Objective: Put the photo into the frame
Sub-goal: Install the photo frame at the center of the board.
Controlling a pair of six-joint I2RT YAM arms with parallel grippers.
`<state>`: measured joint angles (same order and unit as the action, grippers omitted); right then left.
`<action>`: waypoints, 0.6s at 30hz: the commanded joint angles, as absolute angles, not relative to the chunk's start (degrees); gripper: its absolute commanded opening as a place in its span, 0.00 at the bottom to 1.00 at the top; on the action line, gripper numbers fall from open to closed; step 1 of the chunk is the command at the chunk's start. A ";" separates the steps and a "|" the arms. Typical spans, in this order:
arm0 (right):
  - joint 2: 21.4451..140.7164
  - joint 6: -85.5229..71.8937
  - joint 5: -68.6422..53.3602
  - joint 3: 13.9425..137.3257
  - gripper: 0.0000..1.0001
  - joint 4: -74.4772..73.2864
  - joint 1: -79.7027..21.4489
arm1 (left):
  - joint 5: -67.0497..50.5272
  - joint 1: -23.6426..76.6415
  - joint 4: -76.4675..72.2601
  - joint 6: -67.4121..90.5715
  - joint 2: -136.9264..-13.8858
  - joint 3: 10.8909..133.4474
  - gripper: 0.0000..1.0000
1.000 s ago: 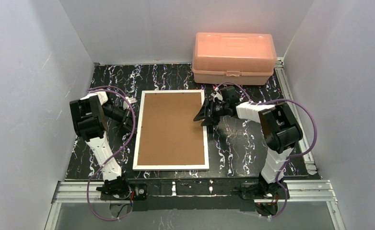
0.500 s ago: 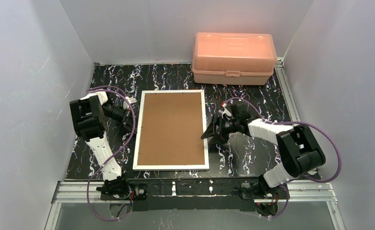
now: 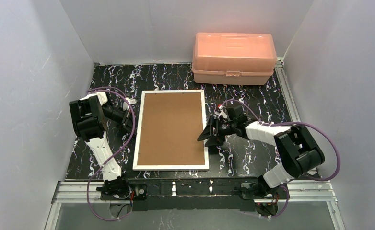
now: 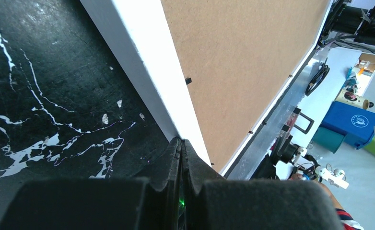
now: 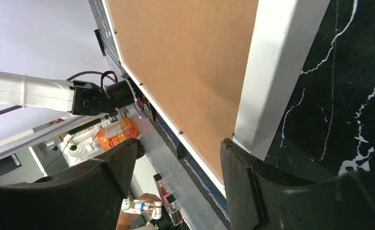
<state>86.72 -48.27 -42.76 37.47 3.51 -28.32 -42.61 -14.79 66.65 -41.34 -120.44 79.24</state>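
The white frame (image 3: pixel 171 129) lies flat on the black marbled table, brown board back facing up; it also shows in the left wrist view (image 4: pixel 142 62) and the right wrist view (image 5: pixel 276 62). The photo is not visible in any view. My left gripper (image 3: pixel 129 125) is shut and empty, its tips (image 4: pixel 181 140) against the frame's left white edge. My right gripper (image 3: pixel 207 136) is open at the frame's right edge, one finger (image 5: pixel 252 187) beside the white border and the other (image 5: pixel 104 182) over the board.
A pink plastic box (image 3: pixel 233 57) stands closed at the back right of the table. White walls enclose the left, back and right sides. A metal rail (image 3: pixel 195 187) runs along the near edge.
My right arm swung from the frame's upper right edge down to just below the middle of its right side. The left arm and the frame have not moved.
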 commanded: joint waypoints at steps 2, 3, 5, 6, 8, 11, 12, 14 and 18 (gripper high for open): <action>88.10 -48.28 -43.57 37.45 0.72 5.00 -29.09 | -41.88 -14.24 65.21 -43.13 -119.18 77.99 0.00; 88.22 -47.87 -43.46 37.52 0.72 4.44 -29.07 | -41.84 -14.24 65.21 -43.09 -119.14 78.04 0.00; 88.41 -46.83 -43.21 37.68 0.72 3.35 -29.01 | -41.84 -14.24 65.21 -43.10 -119.09 78.13 0.00; 88.54 -46.27 -43.04 37.78 0.72 2.89 -29.04 | -41.84 -14.24 65.21 -43.12 -119.09 78.13 0.00; 88.89 -45.59 -42.85 37.89 0.72 2.27 -29.07 | -41.91 -14.24 65.21 -43.11 -119.09 78.13 0.00; 89.49 -44.94 -42.56 37.89 0.72 1.78 -29.09 | -41.90 -14.24 65.21 -43.20 -119.09 77.96 0.00; 89.68 -44.85 -42.48 37.84 0.72 1.86 -29.08 | -41.84 -14.24 65.21 -43.23 -119.03 77.92 0.00; 90.11 -44.91 -42.37 37.71 0.72 2.27 -29.07 | -41.84 -14.24 65.21 -43.33 -119.01 77.79 0.00; 91.21 -44.84 -42.24 37.94 0.72 3.05 -29.15 | -41.91 -14.24 65.21 -43.30 -119.00 77.68 0.00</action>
<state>89.30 -46.48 -43.33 37.47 3.11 -28.93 -42.61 -14.83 66.67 -41.41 -120.42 79.11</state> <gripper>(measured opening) 0.721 0.007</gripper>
